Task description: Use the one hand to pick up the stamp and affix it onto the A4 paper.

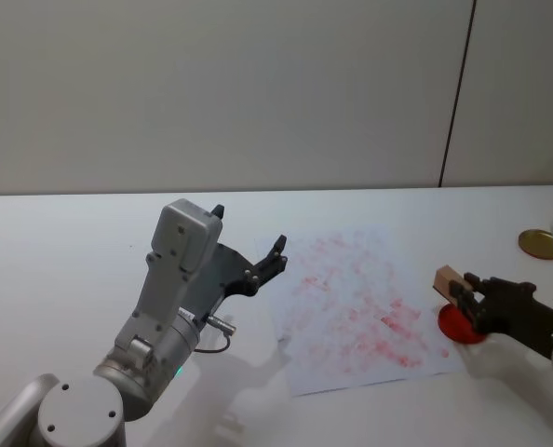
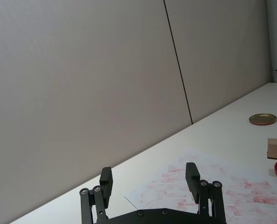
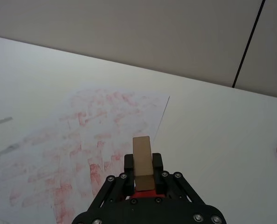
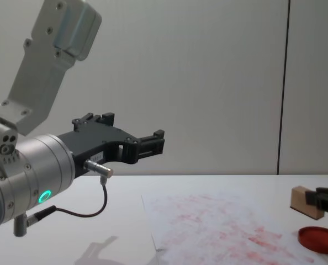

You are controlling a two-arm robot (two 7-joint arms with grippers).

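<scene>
The stamp (image 1: 449, 279), a small tan wooden block, is held in my right gripper (image 1: 465, 297), which is shut on it at the table's right side. In the right wrist view the stamp (image 3: 142, 158) stands between the black fingers (image 3: 129, 163). It hangs just above the round red ink pad (image 1: 463, 328), close to the right edge of the A4 paper (image 1: 360, 307), a white sheet smeared with red marks. In the chest view the stamp (image 4: 305, 201) is clear of the pad (image 4: 320, 239). My left gripper (image 1: 249, 230) is open and raised left of the paper, holding nothing.
A round gold lid (image 1: 537, 244) lies on the white table at the far right, behind the ink pad. A plain wall runs along the table's back edge. My left arm's silver body (image 4: 37, 182) looms large at the left.
</scene>
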